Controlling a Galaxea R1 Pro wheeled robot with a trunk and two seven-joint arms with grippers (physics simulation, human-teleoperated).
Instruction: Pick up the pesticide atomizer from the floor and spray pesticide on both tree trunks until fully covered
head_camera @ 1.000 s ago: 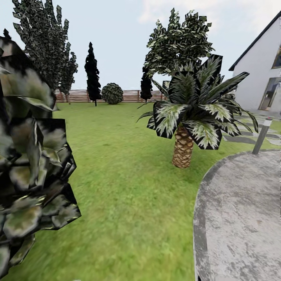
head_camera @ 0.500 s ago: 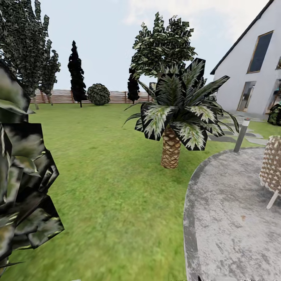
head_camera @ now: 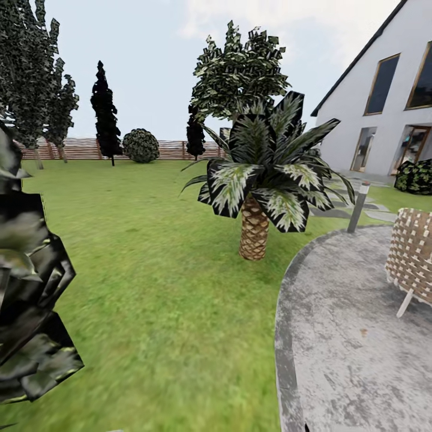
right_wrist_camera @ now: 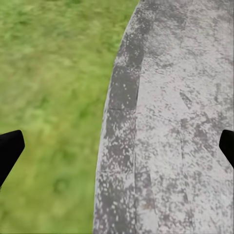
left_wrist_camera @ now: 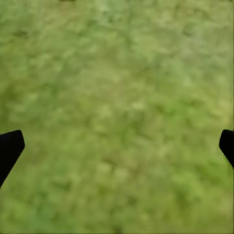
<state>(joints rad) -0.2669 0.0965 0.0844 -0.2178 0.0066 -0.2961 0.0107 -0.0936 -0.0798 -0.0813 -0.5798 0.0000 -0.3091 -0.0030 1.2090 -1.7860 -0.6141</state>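
Where the lawn meets a curved grey stone patio, a short palm stands just off the edge, w/ a wicker chair on the stone at right. Big dark leaves crowd the near left. Far back: slat fence, round bush, white house. Left hand spread wide over bare grass, holding nothing. Right hand likewise spread, above the patio rim. Atomizer: can't tell where it is.

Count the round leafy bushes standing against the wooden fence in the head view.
1. The bush stands at the fence, just right of the thin black tree. More may be hidden behind the palm.
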